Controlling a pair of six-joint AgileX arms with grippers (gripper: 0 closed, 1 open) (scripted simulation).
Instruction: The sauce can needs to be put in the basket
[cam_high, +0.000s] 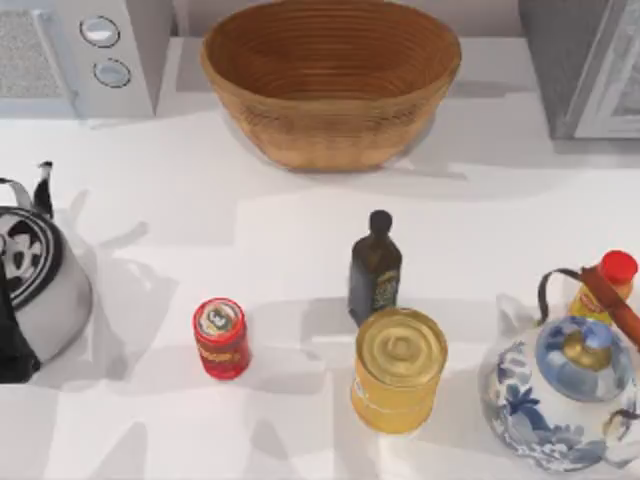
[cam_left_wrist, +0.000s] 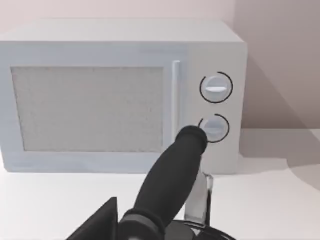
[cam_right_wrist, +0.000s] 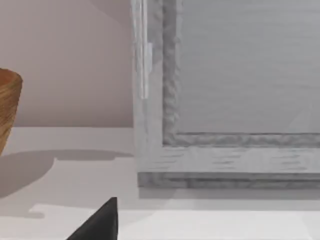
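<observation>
Sauce can (cam_high: 221, 338) upright on table (cam_high: 150, 240), basket (cam_high: 330, 80) well apart.

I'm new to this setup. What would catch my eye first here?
The big wicker basket at the table's far middle stands out most. Then the small red sauce can standing alone front left of centre, and the blue-and-white teapot at the front right, beside a large yellow can.
</observation>
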